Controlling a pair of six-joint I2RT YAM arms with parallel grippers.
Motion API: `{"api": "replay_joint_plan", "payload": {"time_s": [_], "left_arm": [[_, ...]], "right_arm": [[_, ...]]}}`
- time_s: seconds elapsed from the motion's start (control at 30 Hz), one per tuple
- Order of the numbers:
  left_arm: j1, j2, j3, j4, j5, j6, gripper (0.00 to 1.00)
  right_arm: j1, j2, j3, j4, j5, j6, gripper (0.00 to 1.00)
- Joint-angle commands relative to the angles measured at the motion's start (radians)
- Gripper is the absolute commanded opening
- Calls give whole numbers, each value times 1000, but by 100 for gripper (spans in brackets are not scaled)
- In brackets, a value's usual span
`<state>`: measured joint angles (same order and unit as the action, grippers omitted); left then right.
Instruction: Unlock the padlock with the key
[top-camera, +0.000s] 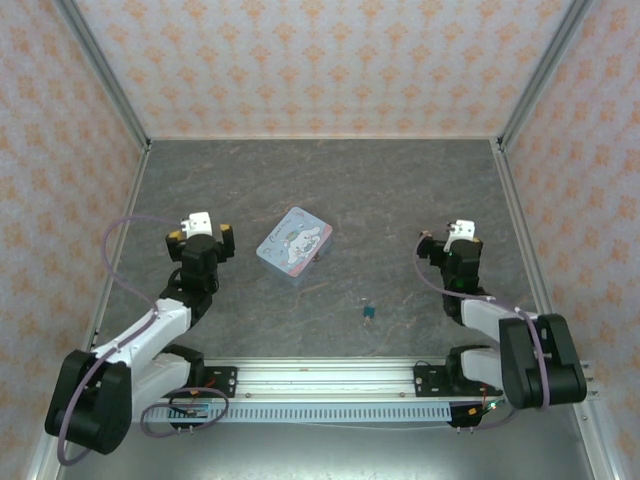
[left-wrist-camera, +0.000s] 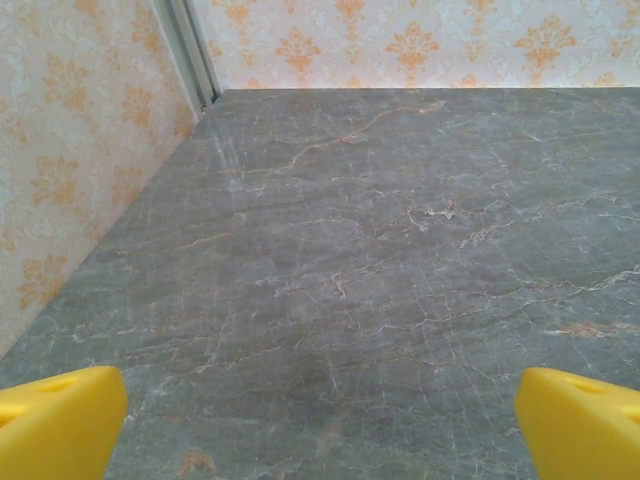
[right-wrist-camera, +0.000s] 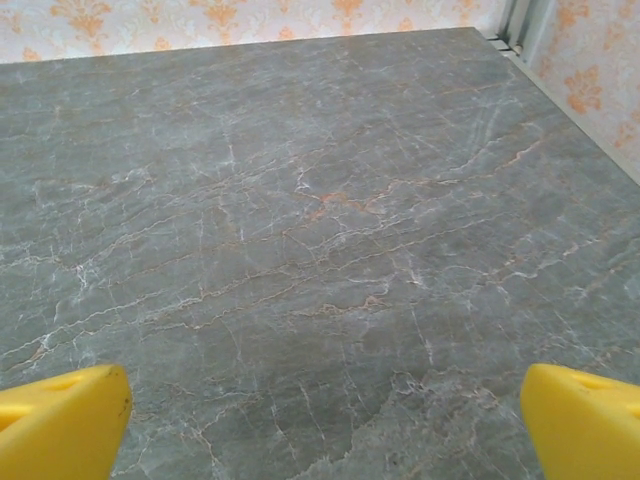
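Item: tiny dark teal-blue padlock (top-camera: 369, 312), lower centre of frame, on grey marbled worktop (top-camera: 400, 190). Left pincer (top-camera: 203, 236) and right pincer (top-camera: 449, 240): both wide, empty. Advice: the right pincer is nearer, so lower it squarely over the lock.

The stone-look worktop (top-camera: 400, 190) is showing dark grey marbling with thin white and rust-orange veins, while the cream enclosure walls (top-camera: 300, 60) are carrying a repeating orange damask print. The rectangular metal tin (top-camera: 294, 246) is showing pale blue with a white cartoon figure on its lid, the tiny padlock (top-camera: 369, 312) is appearing dark teal-blue, and the wedge-shaped plastic fingertips (left-wrist-camera: 60, 425) are glowing bright yellow.
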<state>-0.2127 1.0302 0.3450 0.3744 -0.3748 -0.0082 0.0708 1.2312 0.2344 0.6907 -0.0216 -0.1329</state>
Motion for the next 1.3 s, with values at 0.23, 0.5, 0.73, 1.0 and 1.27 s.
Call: {"api": "replay_joint_plan", "payload": {"time_s": [0.23,0.5,0.73,1.0,1.27], "left_arm": [[86,264,-24,378,138,69,100],[101,463,9,511,242,91,100],[176,466,83,364,309,19,100],[173,467,83,365,304,21,100],[173,467,83,365,305,21,100]], "right_arm": [[-37,240,71,245,-124,7,99],[-80,295,182,95,-44,95,99],[-80,290,183,86,-44,93,99],[-71,289,183,85,-29,84,99],[-70,290,184,83,-25,85,99]]}}
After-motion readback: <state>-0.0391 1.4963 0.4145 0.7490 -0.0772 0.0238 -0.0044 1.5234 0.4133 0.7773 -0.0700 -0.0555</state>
